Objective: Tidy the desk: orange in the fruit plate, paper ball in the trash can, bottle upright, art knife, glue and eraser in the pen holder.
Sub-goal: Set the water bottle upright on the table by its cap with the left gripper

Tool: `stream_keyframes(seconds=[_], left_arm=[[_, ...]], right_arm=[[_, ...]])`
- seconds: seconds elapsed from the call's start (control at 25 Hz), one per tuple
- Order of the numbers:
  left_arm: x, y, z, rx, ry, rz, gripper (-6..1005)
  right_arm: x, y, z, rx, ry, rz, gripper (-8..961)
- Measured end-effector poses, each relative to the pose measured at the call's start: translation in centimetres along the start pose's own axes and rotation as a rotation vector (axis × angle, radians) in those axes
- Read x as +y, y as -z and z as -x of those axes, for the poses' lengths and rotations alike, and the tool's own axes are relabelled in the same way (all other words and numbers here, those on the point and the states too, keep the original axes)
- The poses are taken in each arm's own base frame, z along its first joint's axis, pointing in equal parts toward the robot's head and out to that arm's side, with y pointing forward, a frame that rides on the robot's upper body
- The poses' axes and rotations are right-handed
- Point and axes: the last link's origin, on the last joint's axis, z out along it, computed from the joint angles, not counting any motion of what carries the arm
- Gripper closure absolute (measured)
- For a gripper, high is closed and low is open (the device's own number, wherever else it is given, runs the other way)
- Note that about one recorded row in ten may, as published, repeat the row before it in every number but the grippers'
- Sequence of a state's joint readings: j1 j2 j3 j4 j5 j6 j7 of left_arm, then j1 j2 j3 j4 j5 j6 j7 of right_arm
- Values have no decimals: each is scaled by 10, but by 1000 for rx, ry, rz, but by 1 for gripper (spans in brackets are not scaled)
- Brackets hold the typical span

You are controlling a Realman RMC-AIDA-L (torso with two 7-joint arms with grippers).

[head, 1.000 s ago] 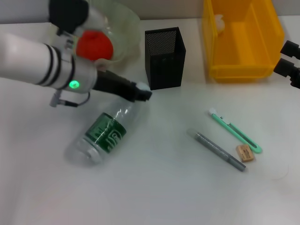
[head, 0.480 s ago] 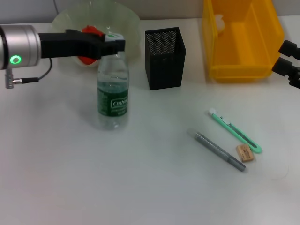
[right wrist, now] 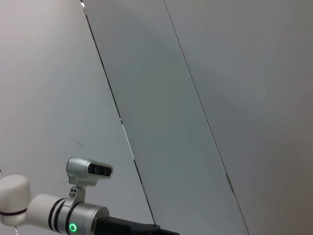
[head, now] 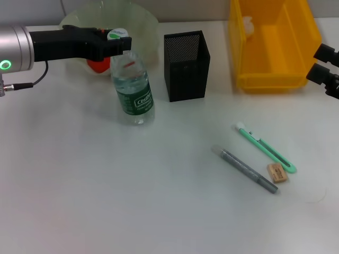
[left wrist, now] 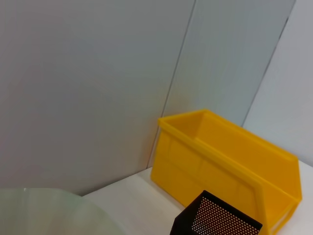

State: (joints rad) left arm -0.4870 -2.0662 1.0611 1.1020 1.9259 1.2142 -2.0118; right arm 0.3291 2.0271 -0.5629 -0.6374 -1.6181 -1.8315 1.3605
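The clear bottle (head: 133, 87) with a green label stands upright on the table, in front of the fruit plate (head: 144, 24). My left gripper (head: 115, 43) reaches in from the left and is shut on the bottle at its cap. The orange (head: 97, 65) lies in the plate, partly hidden behind the arm. A white paper ball (head: 247, 23) lies in the yellow trash can (head: 275, 79). The black mesh pen holder (head: 185, 66) stands between plate and can. The green art knife (head: 266, 148), grey glue stick (head: 248, 170) and tan eraser (head: 276, 173) lie at the front right. My right gripper (head: 324, 64) is parked open at the right edge.
The left wrist view shows the yellow can (left wrist: 230, 161), the pen holder's top (left wrist: 220, 223) and the plate rim (left wrist: 49, 208) against a grey wall. The right wrist view shows wall panels and my left arm (right wrist: 73, 215).
The bottle went from lying on its side to standing upright in my left gripper, then shifted back and to the right, nearer the plate. The right arm stayed still.
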Motion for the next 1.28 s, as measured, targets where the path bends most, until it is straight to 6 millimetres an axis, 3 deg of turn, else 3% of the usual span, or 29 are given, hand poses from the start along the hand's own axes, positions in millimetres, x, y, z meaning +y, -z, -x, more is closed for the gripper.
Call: stream_keyframes(seconds=[0.52,1.28], left_arm=[[13,2,-1,65,-156,83,560],[4,0,13,54,-222,40,544]], right_arm=[[-1,-3,2,-4,-1,7,214],[-2,-2,3,1,-1,2,214]])
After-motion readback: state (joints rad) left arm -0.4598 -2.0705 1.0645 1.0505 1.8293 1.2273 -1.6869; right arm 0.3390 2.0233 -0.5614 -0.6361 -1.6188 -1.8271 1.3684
